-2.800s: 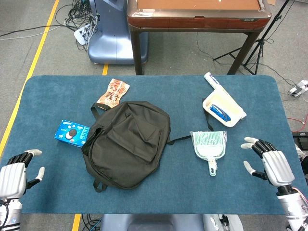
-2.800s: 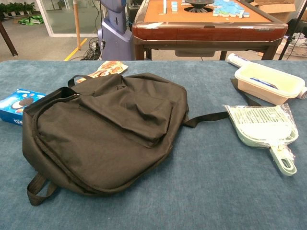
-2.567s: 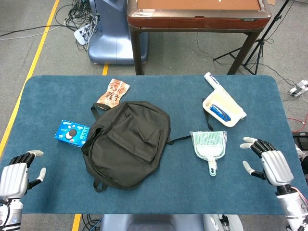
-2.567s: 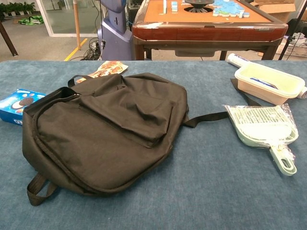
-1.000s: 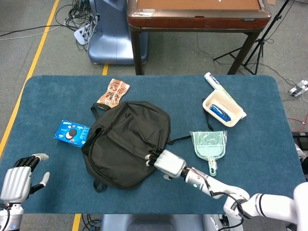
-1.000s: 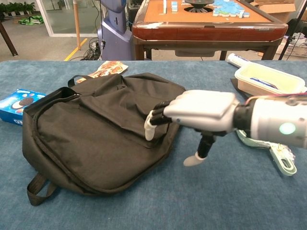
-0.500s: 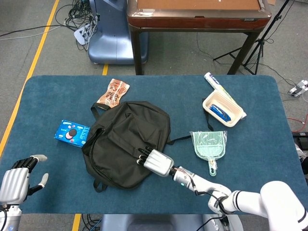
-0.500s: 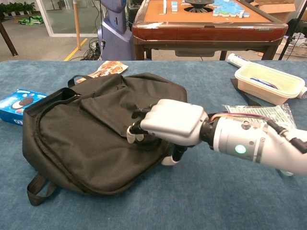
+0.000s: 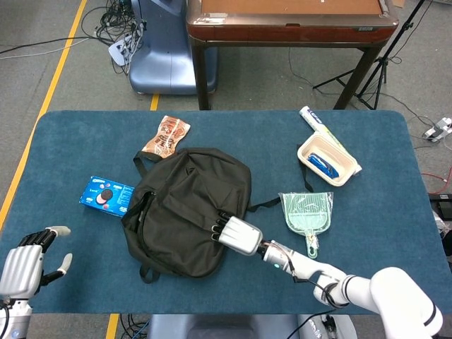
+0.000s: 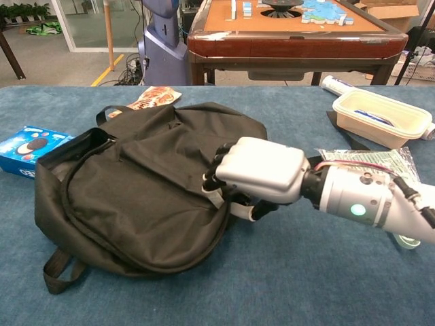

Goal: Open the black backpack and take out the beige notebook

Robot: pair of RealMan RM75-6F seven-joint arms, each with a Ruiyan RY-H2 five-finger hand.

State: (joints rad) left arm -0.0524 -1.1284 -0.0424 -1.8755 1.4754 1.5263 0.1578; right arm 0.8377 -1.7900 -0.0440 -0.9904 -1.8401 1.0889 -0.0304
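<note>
Black backpack partly open at its left side, notebook unseen; right hand gripping its lower right edge, left hand spread empty nearby.

- right hand swung in from bench edge, now gripping black backpack front fabric
- backpack top gapes wider

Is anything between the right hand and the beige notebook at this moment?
Yes: the backpack itself. No notebook shows in either view, so presumably it lies inside. The right hand rests on the bag's front fabric, and the top looks partly gaping at the left, but the inside cannot be seen.
</note>
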